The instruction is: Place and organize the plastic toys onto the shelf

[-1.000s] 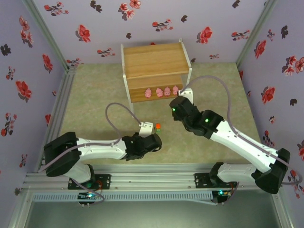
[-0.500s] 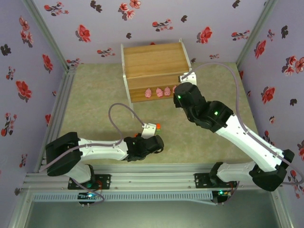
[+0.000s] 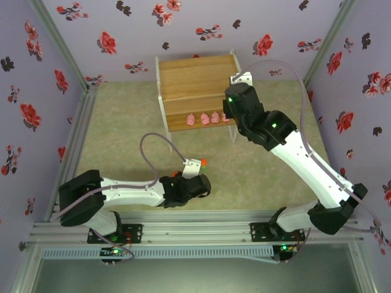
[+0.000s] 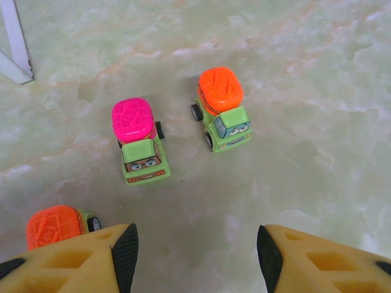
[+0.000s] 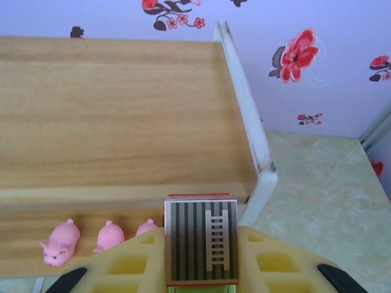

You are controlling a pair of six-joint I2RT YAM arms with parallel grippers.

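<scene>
Right fingers grip the grey-topped truck over the shelf's front right corner; set it level, well back from that edge. Left fingers hover part-open over trucks before the shelf.

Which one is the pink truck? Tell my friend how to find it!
Look at the green table, just ahead of the left gripper. Three little green trucks stand there, and the pink truck is the middle one. Only its top is pink; its neighbours have orange tops.
</scene>
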